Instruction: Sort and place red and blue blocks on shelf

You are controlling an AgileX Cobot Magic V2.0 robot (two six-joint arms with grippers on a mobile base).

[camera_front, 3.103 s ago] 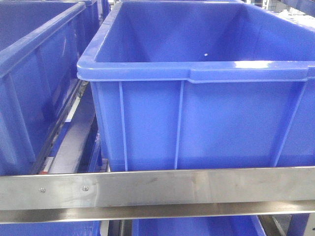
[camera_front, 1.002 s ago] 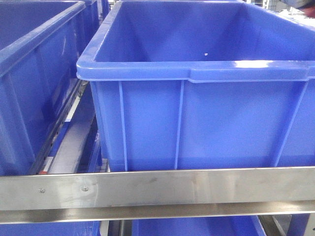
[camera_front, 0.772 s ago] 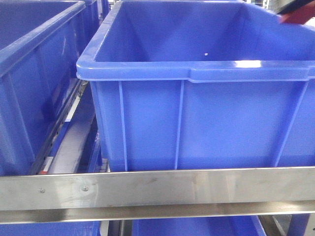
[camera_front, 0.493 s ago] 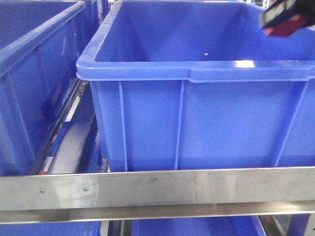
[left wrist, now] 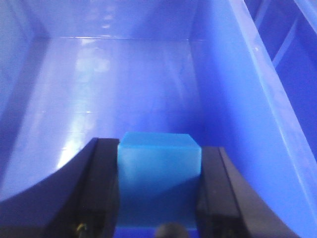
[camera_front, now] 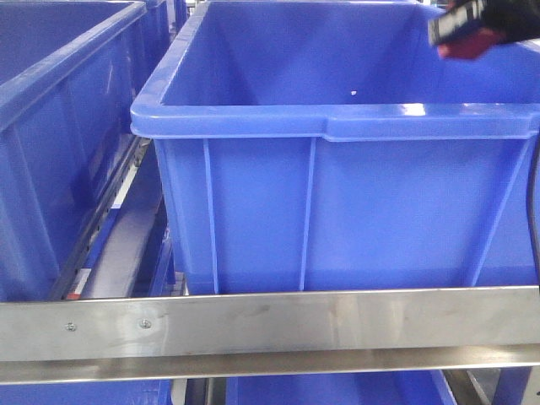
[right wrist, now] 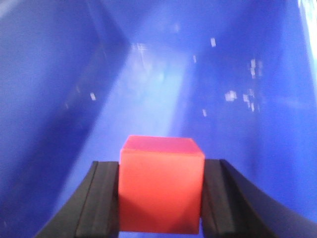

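My right gripper (camera_front: 462,32) comes into the front view at the top right, over the back right of the large blue bin (camera_front: 337,125), and it is shut on the red block (camera_front: 469,45). The right wrist view shows that red block (right wrist: 161,186) clamped between the black fingers (right wrist: 105,198) of the right gripper (right wrist: 161,166) above the bin's floor. In the left wrist view my left gripper (left wrist: 158,148) is shut on the light blue block (left wrist: 158,168) inside a blue bin (left wrist: 237,99). The shelf's steel front rail (camera_front: 270,325) crosses the bottom of the front view.
A second blue bin (camera_front: 51,93) stands at the left, with a narrow gap and a roller track (camera_front: 114,211) between the two. Another blue bin (camera_front: 337,388) shows on the tier below the rail. Bin walls (right wrist: 49,74) close in around the right gripper.
My right gripper with the red block has come into the front view at the top right and moved left over the bin. The bins have not moved.
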